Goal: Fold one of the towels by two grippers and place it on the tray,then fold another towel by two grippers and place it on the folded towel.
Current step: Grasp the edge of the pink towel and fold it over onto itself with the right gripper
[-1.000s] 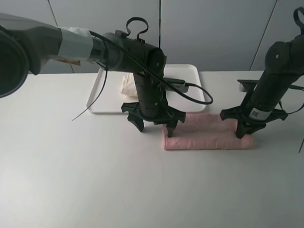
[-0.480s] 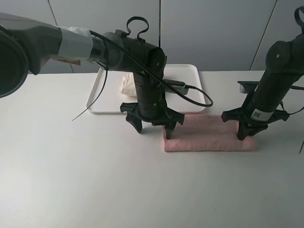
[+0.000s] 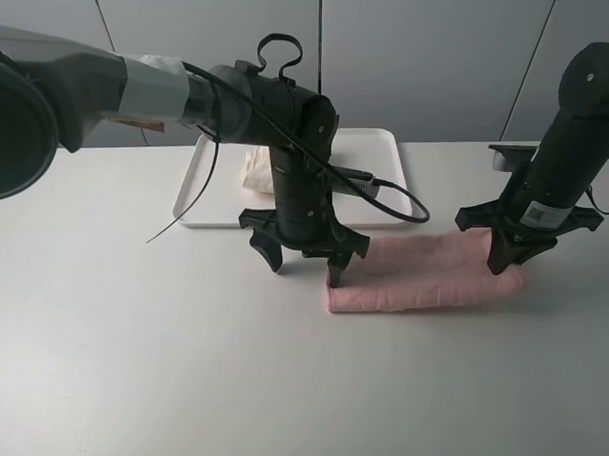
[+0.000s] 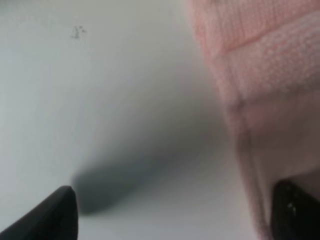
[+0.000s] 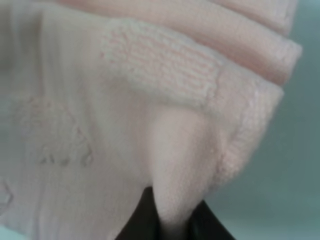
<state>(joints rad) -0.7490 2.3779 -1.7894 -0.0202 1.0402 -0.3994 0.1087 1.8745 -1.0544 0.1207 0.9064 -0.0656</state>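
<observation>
The right gripper (image 3: pixel 508 263) — pinching the pink towel (image 3: pixel 423 277) by its end — has lifted it; the left gripper (image 3: pixel 301 268) stays spread: folding begins.

Open table (image 3: pixel 180 364) in front, tray (image 3: pixel 372 155) at the back, pink towel (image 3: pixel 423 277) across the middle

Colours and surface patterns across the scene.
The pink towel (image 3: pixel 423 282) is pale pink terry with a ribbed woven band near one edge and a faint embossed motif, too blurred in the right wrist view to identify. The cream towel (image 3: pixel 256 171) is off-white, the tray (image 3: pixel 382 156) plain white, the table (image 3: pixel 130 362) uniform matte white. The left gripper (image 3: pixel 304 268), right gripper (image 3: pixel 505 263) and cables (image 3: pixel 386 196) are black. The wall panels (image 3: pixel 420 62) are pale grey with dark seams.
</observation>
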